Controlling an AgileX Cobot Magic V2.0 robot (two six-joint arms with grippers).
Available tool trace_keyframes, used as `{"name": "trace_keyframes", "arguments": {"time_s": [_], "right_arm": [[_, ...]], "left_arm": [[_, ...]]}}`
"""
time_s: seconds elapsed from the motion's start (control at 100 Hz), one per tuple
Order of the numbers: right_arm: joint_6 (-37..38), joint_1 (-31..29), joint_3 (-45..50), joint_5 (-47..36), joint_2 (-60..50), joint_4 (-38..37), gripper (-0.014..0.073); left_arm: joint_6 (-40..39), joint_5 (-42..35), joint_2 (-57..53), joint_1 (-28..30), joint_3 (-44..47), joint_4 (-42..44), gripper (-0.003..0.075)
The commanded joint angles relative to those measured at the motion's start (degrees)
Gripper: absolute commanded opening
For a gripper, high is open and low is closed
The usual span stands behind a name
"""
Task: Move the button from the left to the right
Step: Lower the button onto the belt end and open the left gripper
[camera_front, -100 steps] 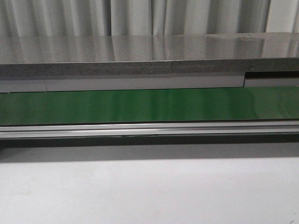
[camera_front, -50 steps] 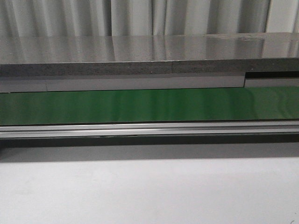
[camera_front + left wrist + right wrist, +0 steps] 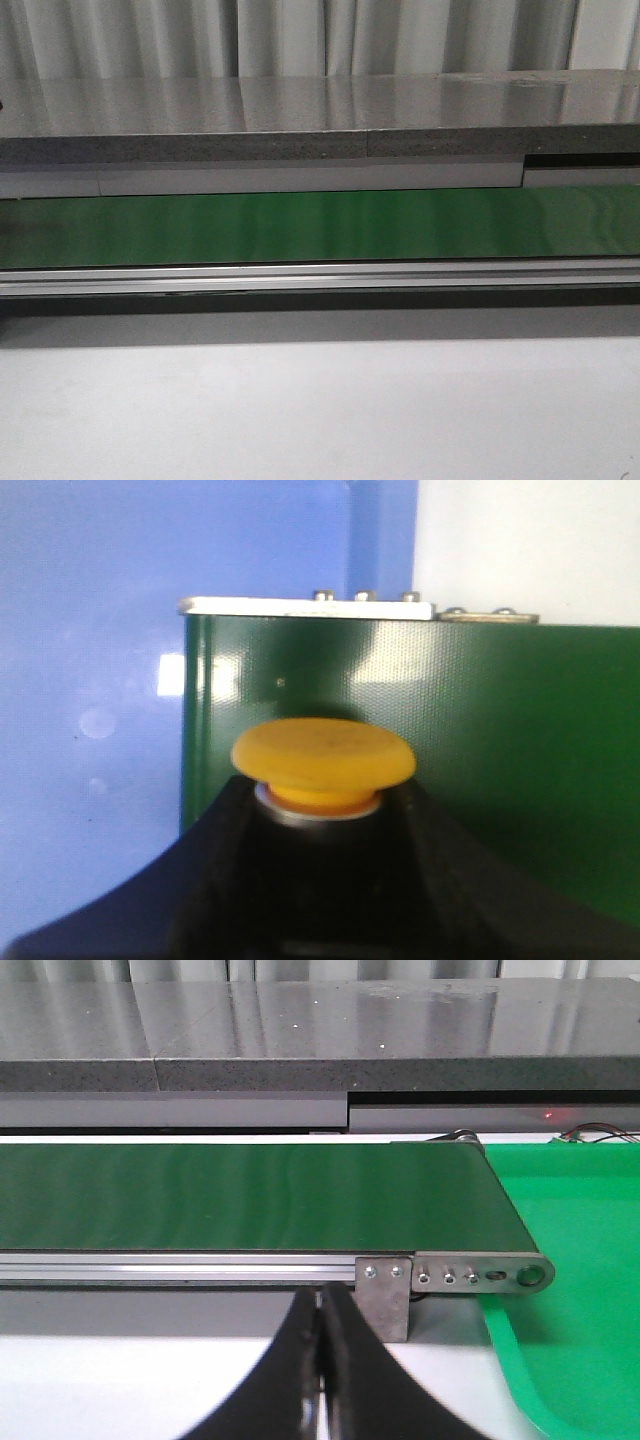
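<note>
Small push-button switch with round yellow-orange cap [image 3: 324, 758] on a black body sits clamped between the black fingers of the left gripper [image 3: 318, 880], above the end of the long green conveyor belt [image 3: 450, 750] by its metal end bracket [image 3: 310, 606]. Right gripper [image 3: 320, 1360] has jaws pressed together, empty, near the belt's other end, beside a bright green tray [image 3: 570, 1290].

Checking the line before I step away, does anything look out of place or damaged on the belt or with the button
Nothing stands out. The button sits upright between the left gripper fingers over one end of the green belt, its yellow cap looking intact. In the front view the belt lies flat with nothing spilled on it. The right gripper hangs shut and empty near the green tray.
</note>
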Motion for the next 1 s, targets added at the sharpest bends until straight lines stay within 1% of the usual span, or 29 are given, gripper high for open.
{"name": "trace_keyframes", "arguments": {"time_s": [0.0,0.32,0.41,0.48,0.55,0.6,0.62,0.67,0.74,0.79,0.82,0.99], "right_arm": [[-0.20,-0.02,-0.83,-4.74,-1.26,0.13,-0.0068],[-0.20,-0.02,-0.83,-4.74,-1.26,0.13,-0.0068],[-0.20,-0.02,-0.83,-4.74,-1.26,0.13,-0.0068],[-0.20,-0.02,-0.83,-4.74,-1.26,0.13,-0.0068],[-0.20,-0.02,-0.83,-4.74,-1.26,0.13,-0.0068],[-0.20,-0.02,-0.83,-4.74,-1.26,0.13,-0.0068],[-0.20,-0.02,-0.83,-4.74,-1.26,0.13,-0.0068],[-0.20,-0.02,-0.83,-4.74,-1.26,0.13,-0.0068],[-0.20,-0.02,-0.83,-4.74,-1.26,0.13,-0.0068],[-0.20,-0.02,-0.83,-4.74,-1.26,0.13,-0.0068],[-0.20,-0.02,-0.83,-4.74,-1.26,0.13,-0.0068],[-0.20,-0.02,-0.83,-4.74,-1.26,0.13,-0.0068]], "left_arm": [[0.05,-1.22,-3.30,-0.89,-1.47,-0.48,-0.0020],[0.05,-0.44,-3.09,-0.89,-0.67,-1.14,-0.0019],[0.05,-0.54,-3.09,-0.89,0.24,-1.14,0.0003],[0.05,-0.65,-3.09,-0.89,0.78,-1.14,0.0069],[0.05,-0.78,-3.09,-0.89,1.11,-1.14,0.0169],[0.05,-0.78,-3.09,-0.89,1.11,-1.14,0.0270],[0.05,-0.78,-3.09,-0.89,1.11,-1.14,0.0298],[0.05,-0.78,-3.09,-0.89,1.11,-1.14,0.0404],[0.05,-0.92,-3.09,-0.89,1.11,-1.14,0.0509],[0.05,-0.92,-3.09,-0.89,1.11,-1.14,0.0554],[0.05,-0.92,-3.09,-0.89,1.11,-1.14,0.0568],[0.15,-0.04,-4.06,-0.89,1.11,-1.59,0.0571]]}}
